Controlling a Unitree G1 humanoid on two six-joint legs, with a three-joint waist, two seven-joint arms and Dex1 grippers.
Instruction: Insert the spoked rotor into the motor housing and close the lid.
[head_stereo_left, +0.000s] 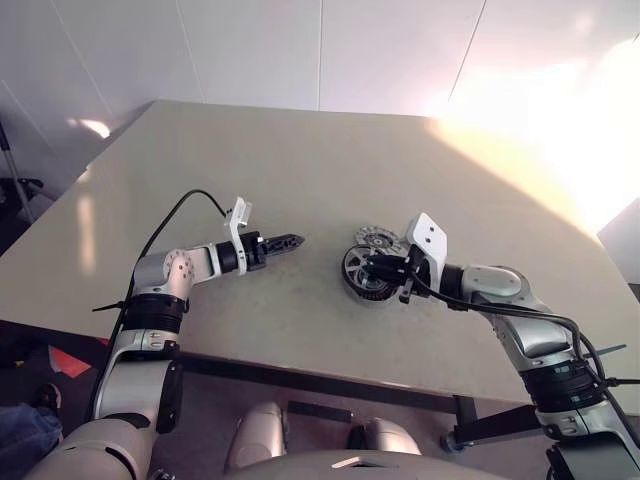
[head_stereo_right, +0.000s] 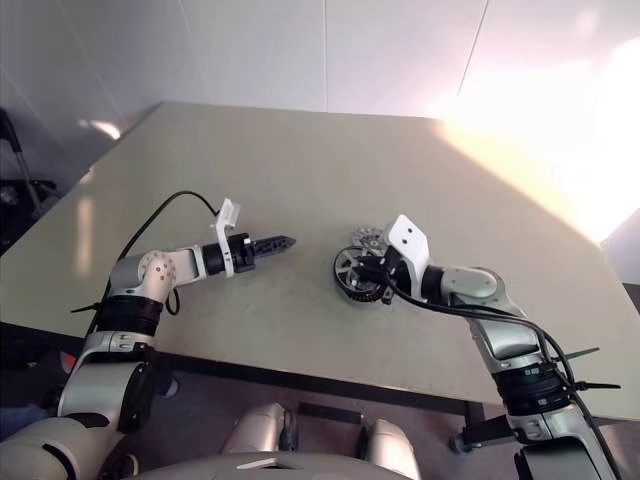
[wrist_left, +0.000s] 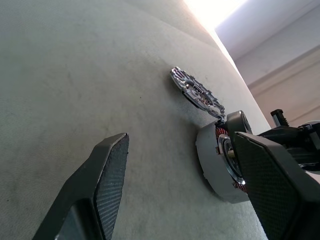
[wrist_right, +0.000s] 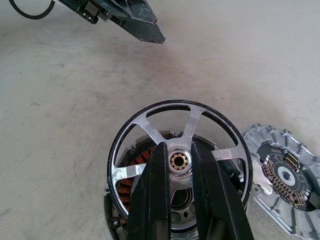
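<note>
Right gripper (wrist_right: 179, 165) pinches spoked rotor (wrist_right: 178, 160) at hub, tilted over motor housing (wrist_left: 212, 162); could jam if lowered crooked. Lid (wrist_right: 285, 177) just beside. Left gripper (head_stereo_left: 283, 242) open, empty.

Spoked rotor (wrist_right: 177, 162) tilted over copper-wound motor housing (wrist_left: 212, 165), lid (wrist_right: 285, 182) just beside

From my station, the right gripper's black fingers (wrist_right: 152, 200) cover the lower half of the dark-rimmed, silver-spoked rotor (wrist_right: 150, 129). Beneath it, the grey round motor housing with copper windings (wrist_right: 131, 182) shows through the spokes and outside the rim at the lower left, cut off at the frame's bottom. The pale grey slotted metal lid (wrist_right: 285, 175) runs off the lower right edge.
</note>
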